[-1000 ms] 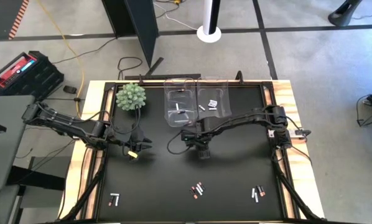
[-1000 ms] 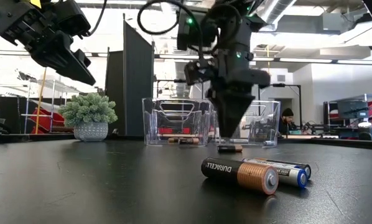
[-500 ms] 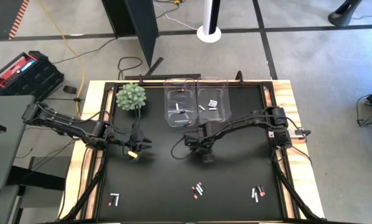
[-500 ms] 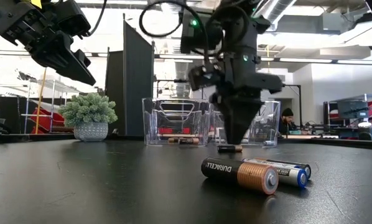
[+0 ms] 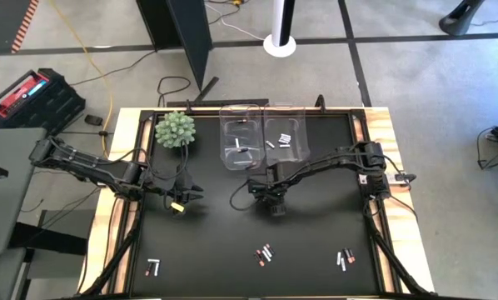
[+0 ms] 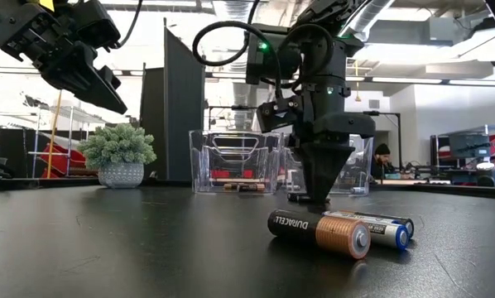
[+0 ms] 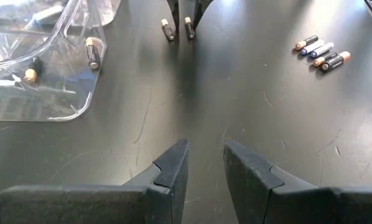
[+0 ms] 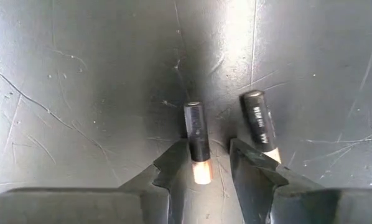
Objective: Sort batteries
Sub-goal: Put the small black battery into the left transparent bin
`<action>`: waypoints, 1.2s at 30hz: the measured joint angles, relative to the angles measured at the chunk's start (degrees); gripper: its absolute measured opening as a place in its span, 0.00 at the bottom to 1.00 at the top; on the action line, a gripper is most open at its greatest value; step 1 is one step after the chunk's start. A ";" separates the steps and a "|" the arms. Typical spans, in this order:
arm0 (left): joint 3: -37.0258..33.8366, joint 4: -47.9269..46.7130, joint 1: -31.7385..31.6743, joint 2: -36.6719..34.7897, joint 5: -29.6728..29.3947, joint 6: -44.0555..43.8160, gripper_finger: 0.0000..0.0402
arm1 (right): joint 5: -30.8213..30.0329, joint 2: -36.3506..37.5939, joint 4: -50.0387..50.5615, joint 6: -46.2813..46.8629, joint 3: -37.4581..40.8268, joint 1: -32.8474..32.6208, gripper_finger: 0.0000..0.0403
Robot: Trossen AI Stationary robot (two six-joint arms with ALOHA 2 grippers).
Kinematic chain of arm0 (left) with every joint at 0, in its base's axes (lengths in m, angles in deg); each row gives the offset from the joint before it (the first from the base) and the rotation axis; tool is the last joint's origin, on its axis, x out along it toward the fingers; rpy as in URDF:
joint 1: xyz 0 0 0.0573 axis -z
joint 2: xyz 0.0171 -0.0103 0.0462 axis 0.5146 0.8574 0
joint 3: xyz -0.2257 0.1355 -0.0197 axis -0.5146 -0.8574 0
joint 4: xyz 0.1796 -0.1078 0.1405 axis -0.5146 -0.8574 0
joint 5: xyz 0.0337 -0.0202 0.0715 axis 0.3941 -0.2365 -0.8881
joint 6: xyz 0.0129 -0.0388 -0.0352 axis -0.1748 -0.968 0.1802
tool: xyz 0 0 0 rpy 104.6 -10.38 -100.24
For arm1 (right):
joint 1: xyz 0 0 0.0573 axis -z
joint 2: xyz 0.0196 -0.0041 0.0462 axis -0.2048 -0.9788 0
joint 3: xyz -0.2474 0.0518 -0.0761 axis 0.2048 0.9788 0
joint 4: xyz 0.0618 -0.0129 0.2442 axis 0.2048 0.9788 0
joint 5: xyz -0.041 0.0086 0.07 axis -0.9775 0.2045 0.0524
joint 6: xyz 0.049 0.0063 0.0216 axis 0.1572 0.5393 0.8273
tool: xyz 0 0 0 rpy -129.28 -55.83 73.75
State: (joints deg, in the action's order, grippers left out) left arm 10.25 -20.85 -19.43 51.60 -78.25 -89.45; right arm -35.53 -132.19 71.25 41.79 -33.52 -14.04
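Two dark batteries lie under my right gripper (image 8: 203, 163), one between its parted fingers.
My left gripper (image 7: 204, 163) hovers aside, fingers apart, holding nothing.

Two dark batteries (image 8: 197, 142) with copper ends lie flat on the black table, side by side; one sits between my right jaws, the other (image 8: 260, 128) just outside them. Further cells lie in three small clusters (image 5: 265, 254) near the front edge; some rest in the clear bins (image 5: 243, 146).
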 joint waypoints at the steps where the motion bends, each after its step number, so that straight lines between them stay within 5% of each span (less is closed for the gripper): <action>1: 0.00 0.00 0.01 0.00 0.00 0.02 0.24 | 0.00 0.00 -0.02 -0.12 0.00 0.00 0.33; 14: 0.00 -0.02 0.00 0.01 0.00 0.69 0.24 | -0.17 0.07 -0.13 -0.12 0.02 0.00 0.03; 28: 0.00 -0.02 -0.01 0.00 -0.02 0.68 0.24 | 0.07 0.08 8.10 -0.08 -4.70 0.01 0.03; 36: 0.00 -0.02 0.01 0.02 -0.02 0.61 0.24 | 0.07 7.42 7.69 0.67 -7.02 0.79 0.03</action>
State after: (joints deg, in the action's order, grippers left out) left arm 10.25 -20.87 -19.42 51.63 -78.27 -88.84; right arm -35.47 -124.77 78.94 42.46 -40.55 -13.24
